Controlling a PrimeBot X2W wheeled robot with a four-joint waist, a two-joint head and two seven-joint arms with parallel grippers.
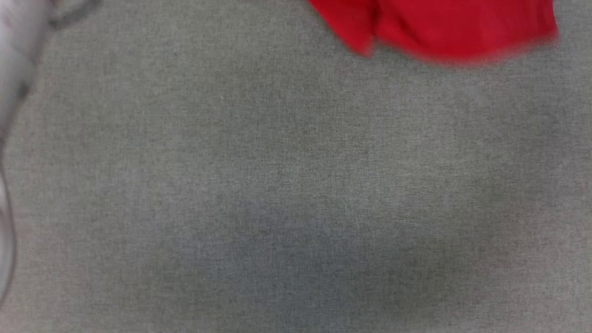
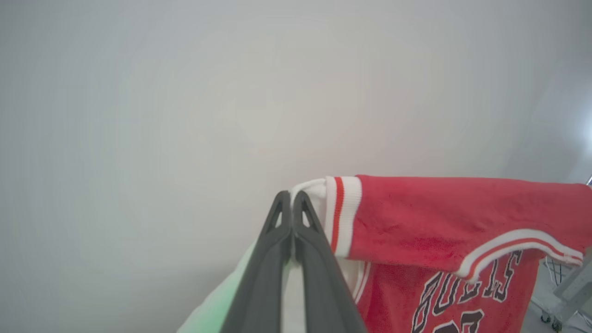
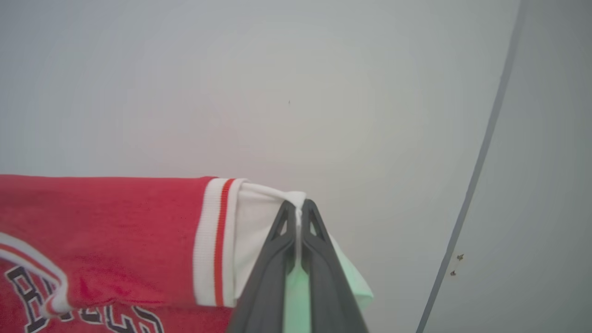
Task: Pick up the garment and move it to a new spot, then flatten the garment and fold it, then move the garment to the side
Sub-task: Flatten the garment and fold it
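- The left gripper (image 2: 291, 203) is seen with its fingers pressed together, clamped on a white sleeve of the garment (image 2: 439, 217).
- The right gripper (image 3: 298, 210) is likewise clamped on the other white sleeve.
- The garment is held stretched between the two grippers, with its chest lettering hanging below, against a pale wall (image 2: 185, 92).
- Its blurred red lower edge is seen over the far right part of the grey worktop (image 1: 277, 185); contact cannot be told.

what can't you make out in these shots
- Head view: the garment is blurred and cut by the top edge; whether it touches the grey surface cannot be told.
- Left wrist view: chest number cut by the bottom edge.
- Right wrist view: lettering cut by left and bottom edges.
- Head view: pale blurred shape at left edge, unidentifiable.
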